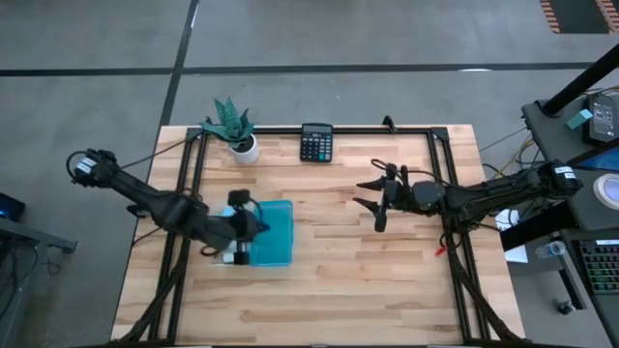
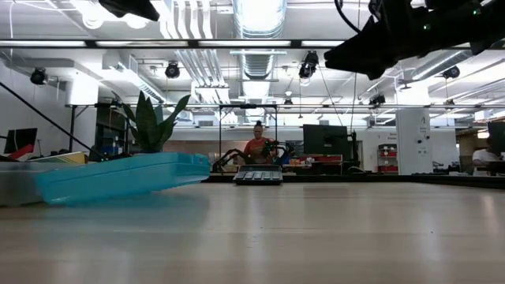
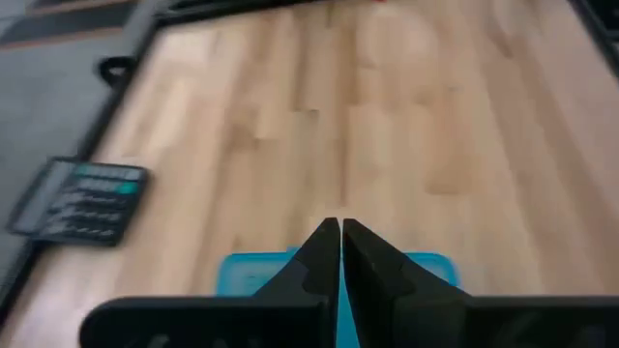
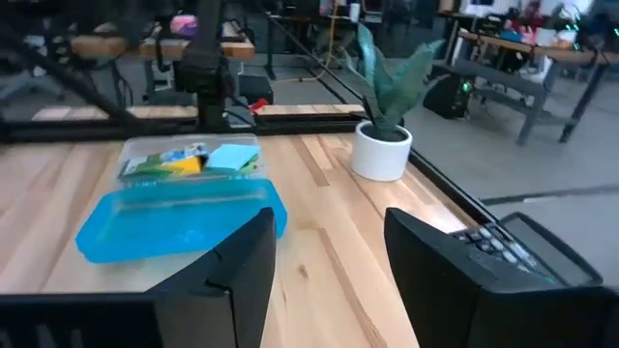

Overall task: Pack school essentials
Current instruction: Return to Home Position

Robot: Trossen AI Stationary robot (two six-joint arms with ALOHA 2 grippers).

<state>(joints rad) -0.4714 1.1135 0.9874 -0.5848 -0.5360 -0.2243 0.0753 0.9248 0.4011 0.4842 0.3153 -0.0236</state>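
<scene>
Right wrist view is the easiest one to read: the right gripper (image 4: 329, 215) hangs over the right-middle of the table (image 1: 329, 290) with its fingers partly open and nothing in them. Past it the teal lid (image 4: 179, 224) lies tilted, touching the clear box (image 4: 145, 159). The school essentials (image 4: 179, 166) sit inside that box, yellow and green bits plus a light-blue pad (image 4: 232, 156). The left gripper (image 1: 244, 228) hovers right over box and lid, fingers pinched together on nothing. Further back is the white-potted plant (image 4: 381, 145), with the calculator (image 1: 316, 142) nearer, on the right. Way behind, a person (image 2: 258, 147) in the room.
</scene>
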